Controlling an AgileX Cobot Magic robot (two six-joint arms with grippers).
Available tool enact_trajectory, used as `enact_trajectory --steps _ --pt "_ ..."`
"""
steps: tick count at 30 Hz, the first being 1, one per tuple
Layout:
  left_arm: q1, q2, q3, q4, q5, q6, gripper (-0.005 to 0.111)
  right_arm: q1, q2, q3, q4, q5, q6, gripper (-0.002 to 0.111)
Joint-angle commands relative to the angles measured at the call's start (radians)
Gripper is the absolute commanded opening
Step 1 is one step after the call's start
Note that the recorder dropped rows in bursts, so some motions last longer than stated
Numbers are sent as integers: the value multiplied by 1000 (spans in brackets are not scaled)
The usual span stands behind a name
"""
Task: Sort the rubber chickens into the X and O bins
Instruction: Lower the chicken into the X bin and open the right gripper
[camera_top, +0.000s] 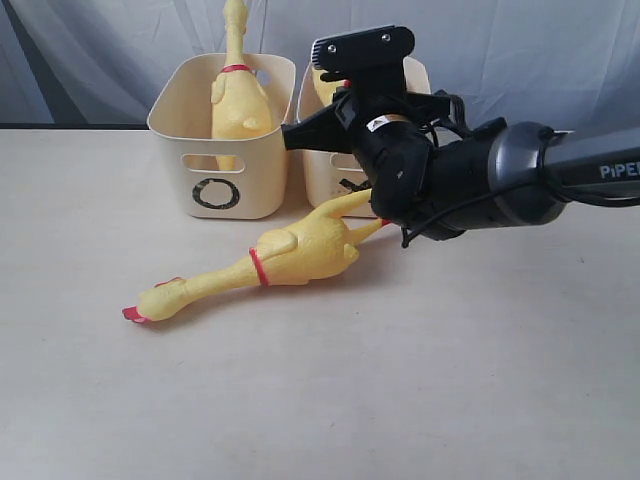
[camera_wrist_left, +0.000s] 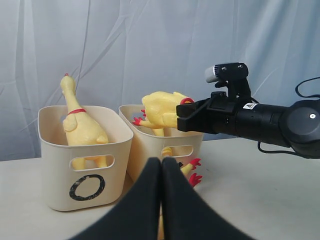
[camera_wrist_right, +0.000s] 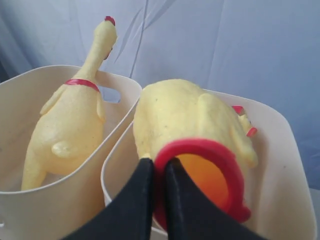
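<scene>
Right gripper (camera_wrist_right: 159, 165) stretched level over X bin (camera_wrist_left: 150, 150), pinching chicken (camera_wrist_right: 180, 115) by red ring, left gripper (camera_wrist_left: 161, 162) closed

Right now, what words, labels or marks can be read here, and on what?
"O", black, on the front of the left tub.
"PiPE", cut off by the picture's edge, on the right arm.
Black mark on the other tub: mostly hidden by the arm, unreadable.
Small white sticker on that arm: too small to read.
</scene>
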Motion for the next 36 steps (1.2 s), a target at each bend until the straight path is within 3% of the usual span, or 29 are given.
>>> enact_trajectory --steps 1,8,9,12,13,25,36 --pt "3 -8 3 3 -6 -2 0 -4 2 -8 -7 -45 -5 -1" --pt "3 -8 3 3 -6 -2 0 -4 8 -8 -7 -37 -5 0" --pt "3 -8 3 3 -6 -2 0 -4 8 -8 -7 -35 -5 4" --pt "3 -8 3 3 -6 -2 0 -4 8 -8 -7 -30 -5 29" --pt "3 -8 3 3 -6 -2 0 -4 8 -8 -7 -30 -5 31" --pt "3 -8 3 3 -6 -2 0 -4 -61 -8 -8 -16 -3 30" --pt "3 -8 3 3 -6 -2 0 -4 -215 -8 -19 329 -37 30"
